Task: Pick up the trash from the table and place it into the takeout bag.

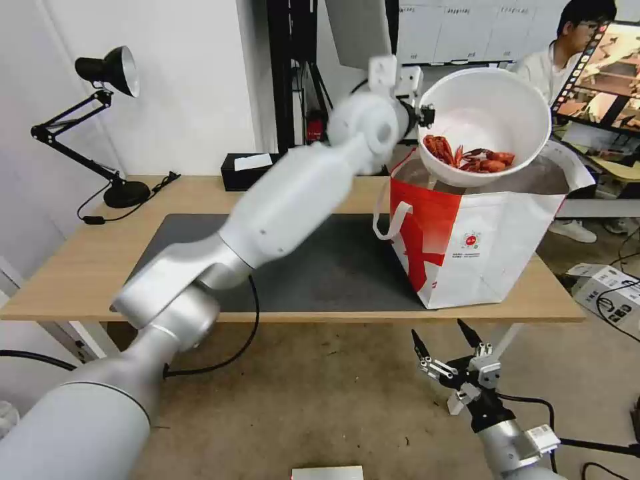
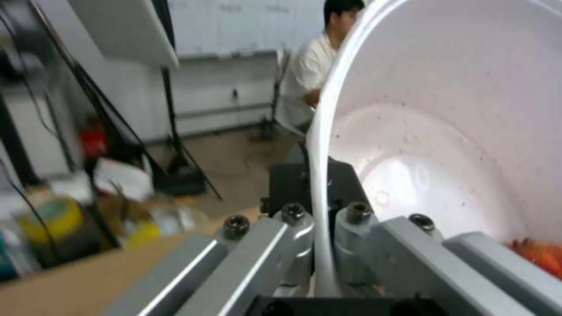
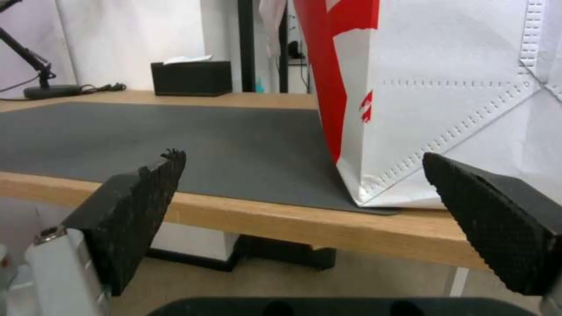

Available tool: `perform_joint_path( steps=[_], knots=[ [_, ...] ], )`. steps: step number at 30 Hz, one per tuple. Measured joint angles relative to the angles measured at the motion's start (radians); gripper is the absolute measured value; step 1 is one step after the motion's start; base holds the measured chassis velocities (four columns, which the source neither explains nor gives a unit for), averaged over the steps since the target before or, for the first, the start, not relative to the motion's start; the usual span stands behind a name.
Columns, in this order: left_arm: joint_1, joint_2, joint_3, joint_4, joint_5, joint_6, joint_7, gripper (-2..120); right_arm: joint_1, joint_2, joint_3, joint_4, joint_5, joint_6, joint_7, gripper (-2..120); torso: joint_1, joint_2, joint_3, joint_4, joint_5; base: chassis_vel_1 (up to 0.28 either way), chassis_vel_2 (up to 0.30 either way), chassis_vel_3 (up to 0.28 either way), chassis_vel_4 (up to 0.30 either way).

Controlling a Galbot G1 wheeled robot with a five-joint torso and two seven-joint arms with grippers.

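One bowl [image 1: 492, 123], one bag [image 1: 493, 247], one lamp [image 1: 100, 120].

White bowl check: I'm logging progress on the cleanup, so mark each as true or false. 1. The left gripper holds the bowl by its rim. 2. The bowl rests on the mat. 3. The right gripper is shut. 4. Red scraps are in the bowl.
1. True: the left gripper is shut on the white bowl.
2. False: it is held tilted above the takeout bag.
3. False: the right gripper is open, below the table edge.
4. True: the red scraps lie inside.
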Motion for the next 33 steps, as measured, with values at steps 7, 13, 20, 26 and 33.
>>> perform_joint_path(
  steps=[7,13,20,26,33],
  knots=[
    [0.036,0.039,0.044,-0.021,0.106,-0.041,0.046,0,0.0,0.0,0.0,0.0,0.0,0.0,0.0,100,0.0,0.0,0.0,0.0004,-0.0002,0.0,0.0,0.0,0.0],
    [0.045,0.053,0.052,-0.049,0.089,-0.007,0.074,0,0.0,0.0,0.0,0.0,0.0,0.0,0.0,100,0.0,0.0,0.0,0.0001,-0.0002,0.0,0.0,0.0,0.0],
    [0.036,0.073,0.042,-0.076,0.025,0.113,0.119,0,0.0,0.0,0.0,0.0,0.0,0.0,0.0,100,0.0,0.0,0.0,0.0,-0.0002,0.0,0.0,0.0,0.0],
    [0.027,0.088,0.041,-0.072,0.014,0.192,0.187,0,0.0,0.0,0.0,0.0,0.0,0.0,0.0,100,0.0,0.0,0.0,0.0,-0.0002,0.0,0.0,0.0,0.0],
    [0.024,0.114,0.064,-0.065,0.017,0.234,0.287,0,0.0,0.0,0.0,0.0,0.0,0.0,0.0,100,0.0,0.0,0.0,0.0001,-0.0003,0.0,0.0,0.0,0.0]
  ],
)
